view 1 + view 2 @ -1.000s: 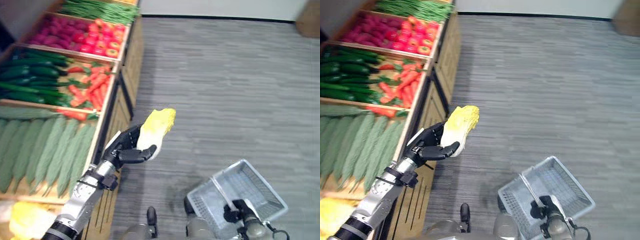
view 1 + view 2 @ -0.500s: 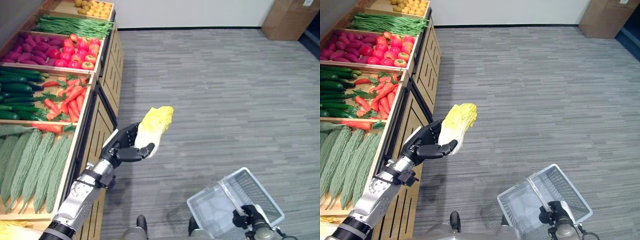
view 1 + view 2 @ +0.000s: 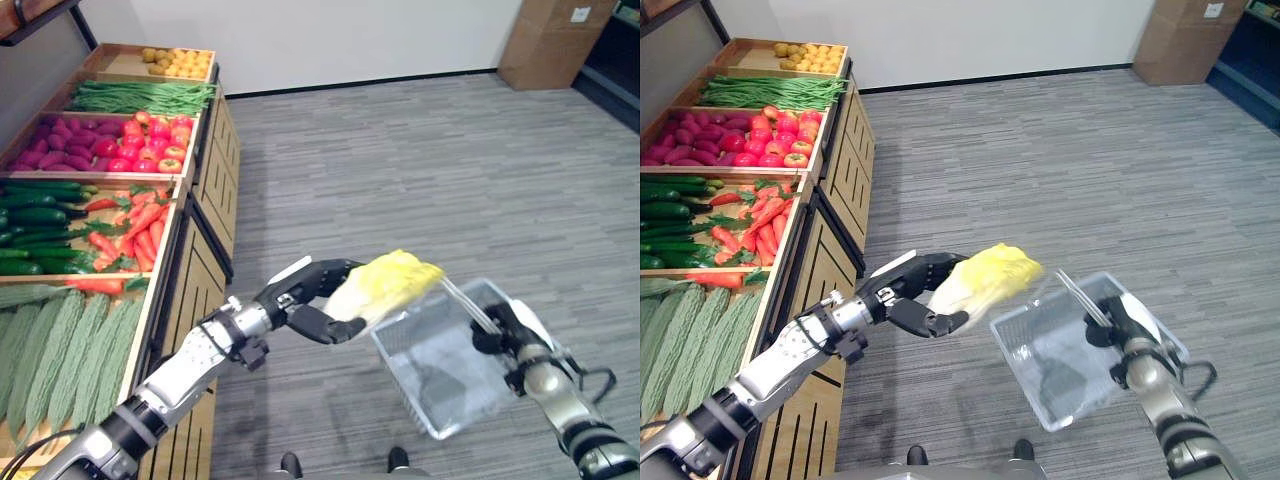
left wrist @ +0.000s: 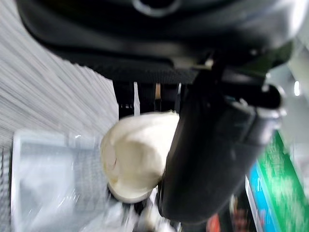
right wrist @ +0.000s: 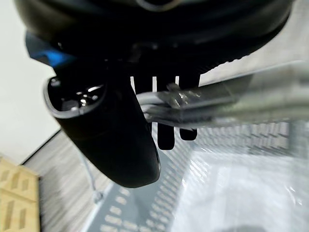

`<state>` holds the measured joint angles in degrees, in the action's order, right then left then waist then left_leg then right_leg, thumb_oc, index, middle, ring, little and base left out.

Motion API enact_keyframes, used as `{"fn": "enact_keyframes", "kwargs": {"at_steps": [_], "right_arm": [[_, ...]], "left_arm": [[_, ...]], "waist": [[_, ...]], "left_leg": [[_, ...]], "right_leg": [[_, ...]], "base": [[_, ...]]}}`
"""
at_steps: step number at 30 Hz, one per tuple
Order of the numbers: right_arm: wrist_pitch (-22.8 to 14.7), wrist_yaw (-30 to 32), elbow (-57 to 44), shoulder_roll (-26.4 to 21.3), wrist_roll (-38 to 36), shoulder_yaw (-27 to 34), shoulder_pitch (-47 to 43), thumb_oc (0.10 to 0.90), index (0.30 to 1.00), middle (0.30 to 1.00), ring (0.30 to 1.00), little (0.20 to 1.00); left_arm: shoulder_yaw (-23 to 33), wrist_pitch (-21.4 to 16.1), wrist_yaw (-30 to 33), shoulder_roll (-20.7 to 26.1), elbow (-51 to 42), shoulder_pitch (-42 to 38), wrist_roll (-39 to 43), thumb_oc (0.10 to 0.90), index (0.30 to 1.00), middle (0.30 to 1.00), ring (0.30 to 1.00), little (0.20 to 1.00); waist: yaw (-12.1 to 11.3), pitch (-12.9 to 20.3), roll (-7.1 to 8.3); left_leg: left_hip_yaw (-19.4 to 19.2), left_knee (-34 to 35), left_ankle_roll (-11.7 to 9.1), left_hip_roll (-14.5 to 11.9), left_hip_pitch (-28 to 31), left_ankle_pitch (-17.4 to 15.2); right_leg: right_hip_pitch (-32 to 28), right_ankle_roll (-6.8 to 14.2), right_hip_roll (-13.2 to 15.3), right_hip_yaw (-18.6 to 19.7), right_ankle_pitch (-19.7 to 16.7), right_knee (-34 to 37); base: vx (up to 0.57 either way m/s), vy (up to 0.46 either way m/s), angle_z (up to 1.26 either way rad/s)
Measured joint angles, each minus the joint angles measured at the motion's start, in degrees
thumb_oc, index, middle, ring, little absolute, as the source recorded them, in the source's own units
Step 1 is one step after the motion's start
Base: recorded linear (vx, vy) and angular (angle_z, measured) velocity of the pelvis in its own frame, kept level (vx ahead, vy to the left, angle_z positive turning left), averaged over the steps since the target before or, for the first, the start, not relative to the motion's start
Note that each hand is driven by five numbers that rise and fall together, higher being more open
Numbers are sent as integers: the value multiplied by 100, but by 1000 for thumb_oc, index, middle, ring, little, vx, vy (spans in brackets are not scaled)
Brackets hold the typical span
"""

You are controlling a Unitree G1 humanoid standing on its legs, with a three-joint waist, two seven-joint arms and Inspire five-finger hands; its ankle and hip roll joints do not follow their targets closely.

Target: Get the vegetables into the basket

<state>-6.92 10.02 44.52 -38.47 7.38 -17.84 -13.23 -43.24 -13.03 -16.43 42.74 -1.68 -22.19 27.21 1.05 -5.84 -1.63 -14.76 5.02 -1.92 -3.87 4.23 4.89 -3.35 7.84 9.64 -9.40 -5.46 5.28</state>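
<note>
My left hand [image 3: 312, 300] is shut on a yellow napa cabbage [image 3: 388, 284] and holds it in the air at the far-left rim of the basket. The cabbage's pale stem end [image 4: 133, 162] shows past the thumb in the left wrist view. The grey mesh basket [image 3: 432, 362] hangs tilted over the floor with nothing in it. My right hand [image 3: 520, 335] is shut on the basket's metal handle [image 5: 217, 99], at the right side of the scene.
A wooden produce stand [image 3: 210, 210] runs along the left, with bins of bitter gourds [image 3: 60, 340], carrots [image 3: 125, 225], cucumbers [image 3: 35, 225], tomatoes [image 3: 150, 140], green beans [image 3: 140, 95] and potatoes. A cardboard box [image 3: 540, 40] stands far right. Grey plank floor lies between.
My left hand has swung the cabbage right to the basket's rim. My right hand has lifted the basket up toward it. The camera has also tilted up.
</note>
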Motion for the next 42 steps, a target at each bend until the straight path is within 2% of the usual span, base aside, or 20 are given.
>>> {"fn": "enact_keyframes", "kwargs": {"at_steps": [4,5,7,12,13,18,22,25,28,34,35,36,37,38,42], "right_arm": [[-71,-53,13,13,135,-407,-289,400,300,300,300,300],[-84,-54,65,56,132,-442,-366,400,300,300,300,300],[-56,-108,223,76,168,-702,-688,400,300,300,300,300],[-108,-107,30,146,188,-822,-952,400,300,300,300,300],[-105,-108,-1,161,238,-938,-998,400,300,300,300,300],[-82,-140,-299,350,352,-1054,-980,400,300,300,300,300],[-57,-215,-723,441,301,-1051,-792,400,300,300,300,300],[-45,-257,-1222,562,148,-1036,-473,400,300,300,300,300],[-42,-277,-1441,856,13,-963,-261,400,300,300,300,300],[-40,-281,-1657,1130,-163,-919,-180,400,300,300,300,300],[-39,-274,-1672,1145,-163,-918,-180,400,300,300,300,300],[-39,-258,-1681,1166,-167,-917,-180,400,300,300,300,300],[-39,-242,-1688,1184,-172,-916,-181,400,300,300,300,300],[-35,-240,-1688,1190,-172,-917,-181,400,300,300,300,300],[34,-241,-1687,1183,-163,-932,-181,400,300,300,300,300]], "left_arm": [[-632,-107,-4,-76,-40,-474,-781,400,300,300,300,300],[-737,-153,21,-69,-51,-551,-1099,400,300,300,300,300],[-1317,-313,115,-6,28,-1182,-2120,400,300,300,300,300],[-1414,-795,365,-294,655,-1280,-3662,400,300,300,300,300],[-1405,-828,464,-335,988,-1235,-4094,400,300,300,300,300],[-995,-731,918,-721,1968,-598,-4756,400,300,300,300,300],[-626,-606,1181,-812,2079,-136,-5199,400,300,300,300,300],[-96,-440,1511,-1120,2255,207,-5428,400,300,300,300,300],[177,-253,1709,-1369,2336,327,-5541,400,300,300,300,300],[224,15,1909,-1508,2345,386,-5656,400,300,300,300,300],[224,33,1928,-1544,2363,386,-5667,488,424,424,424,424],[224,47,1972,-1579,2404,386,-5672,598,577,577,577,577],[225,79,2029,-1614,2449,386,-5727,773,822,822,822,822],[224,144,2051,-1663,2469,386,-5800,900,1000,1000,1000,1000],[211,201,2174,-1788,2606,387,-6073,900,1000,1000,1000,1000]], "waist": [[-12,2,-5],[-6,5,-9],[-19,2,-5],[-23,3,-6],[-39,1,-2],[-15,-6,10],[-30,-14,22],[-27,-32,52],[-26,-56,91],[-28,-96,197],[-26,-93,204],[-27,-91,208],[-27,-91,209],[-26,-91,210],[-28,-93,213]], "left_leg": [[0,-1,1,4,1,1],[3,-1,1,5,3,1],[13,-1,1,11,-6,0],[13,0,1,14,-4,0],[15,0,1,14,-9,0],[2,0,1,4,-16,-1],[1,0,2,1,-24,-1],[1,0,2,-9,-23,-1],[1,1,1,-14,-22,-1],[-2,0,1,-12,-12,-1],[-2,0,1,-12,-12,-1],[-2,0,1,-13,-11,-1],[-3,0,1,-13,-10,-1],[-4,0,1,-14,-10,-1],[-4,0,1,-16,6,-1]], "right_leg": [[4,-1,-13,0,0,-25],[3,-1,-5,1,0,-24],[4,-1,-15,-13,0,-25],[5,-1,-14,-11,1,-25],[8,-1,-16,-15,2,-26],[32,-2,-25,2,2,-24],[39,-3,-30,4,3,-24],[38,-3,-37,4,3,-23],[39,-4,-43,6,3,-22],[33,-5,-42,10,2,-23],[32,-5,-42,10,2,-23],[32,-5,-43,9,2,-23],[31,-5,-44,10,2,-23],[31,-5,-44,10,2,-23],[12,-5,-48,10,2,-24]], "base": [[0,0,0],[0,0,0],[0,0,0],[0,0,0],[0,0,0],[3,1,-1],[0,0,0],[0,0,0],[0,0,0],[0,0,0],[0,0,0],[0,0,0],[0,0,0],[0,0,0],[0,0,0]]}}
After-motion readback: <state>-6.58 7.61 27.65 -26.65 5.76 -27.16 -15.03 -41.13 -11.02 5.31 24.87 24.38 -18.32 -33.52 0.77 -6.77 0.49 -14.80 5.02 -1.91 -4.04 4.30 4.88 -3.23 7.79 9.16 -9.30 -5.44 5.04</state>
